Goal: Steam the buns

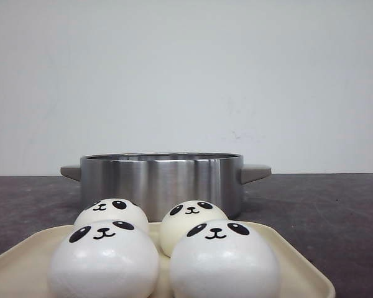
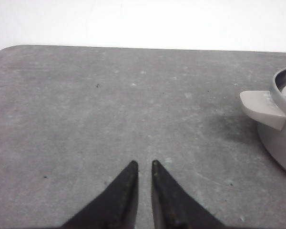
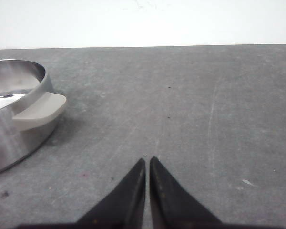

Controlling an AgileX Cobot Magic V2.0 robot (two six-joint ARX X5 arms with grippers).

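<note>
Several white panda-faced buns sit together on a cream tray [image 1: 301, 270] at the near edge of the front view: a large one front left [image 1: 104, 261], another front right [image 1: 224, 264], and two smaller behind [image 1: 112, 213] [image 1: 189, 220]. Behind the tray stands a steel pot [image 1: 161, 177] with grey handles and no lid. My left gripper [image 2: 144, 163] hovers over bare table, shut with only a thin gap and nothing held, with the pot [image 2: 281, 138] off to its side. My right gripper [image 3: 148, 159] is shut and empty on the pot's [image 3: 14, 129] other side. Neither gripper shows in the front view.
The table is dark grey stone-like board [image 1: 336, 205] with a white wall behind it. The pot's grey handles [image 2: 262, 107] [image 3: 40, 109] stick out toward each arm. The table's rounded far corner [image 2: 9, 50] shows in the left wrist view.
</note>
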